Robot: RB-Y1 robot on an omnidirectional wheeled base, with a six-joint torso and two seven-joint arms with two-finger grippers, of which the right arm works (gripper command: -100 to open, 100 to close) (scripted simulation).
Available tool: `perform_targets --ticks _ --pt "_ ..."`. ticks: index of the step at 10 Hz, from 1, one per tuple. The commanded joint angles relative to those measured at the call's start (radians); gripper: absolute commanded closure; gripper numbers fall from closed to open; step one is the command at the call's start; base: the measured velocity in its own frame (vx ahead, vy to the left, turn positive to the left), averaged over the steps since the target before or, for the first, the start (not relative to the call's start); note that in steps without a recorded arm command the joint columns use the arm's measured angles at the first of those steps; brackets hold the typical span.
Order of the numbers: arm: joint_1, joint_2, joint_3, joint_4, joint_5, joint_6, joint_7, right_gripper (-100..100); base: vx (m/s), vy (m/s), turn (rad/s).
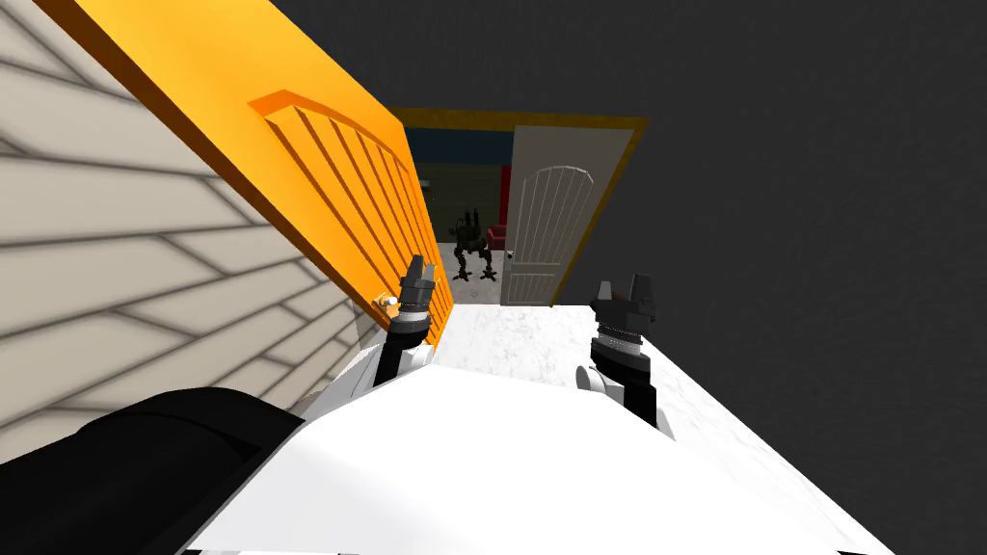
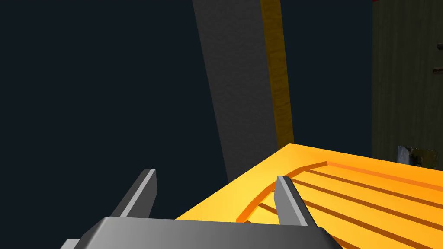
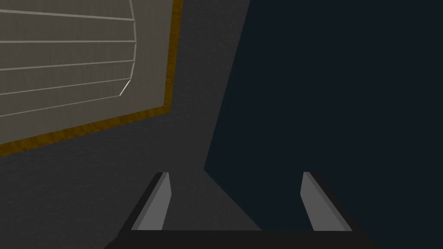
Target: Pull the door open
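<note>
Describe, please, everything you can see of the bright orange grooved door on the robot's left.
The bright orange door runs along my left, next to a pale boarded wall. Its smooth, painted-looking face carries an arched panel of long parallel grooves, and its edge is darker orange. A small pale knob sits near its nearer end. The left gripper hovers by the knob, fingers open, gripping nothing; whether it touches the face I cannot tell.

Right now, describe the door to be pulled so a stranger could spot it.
On my left runs a pale planked wall. The orange door stands beside it, its knob beside my left gripper. The other door, straight ahead, is white.
</note>
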Motion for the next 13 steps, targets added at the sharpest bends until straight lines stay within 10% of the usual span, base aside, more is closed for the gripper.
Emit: perform_targets --ticks 1,13 --pt "-0.018 -0.01 0.013 0.03 -0.001 0.001 -0.007 -100 0.051 0.033 -0.036" --pt "-0.173 -0.075 0.125 0.283 -0.014 0.013 -0.063 -100 0.137 0.037 -0.078"
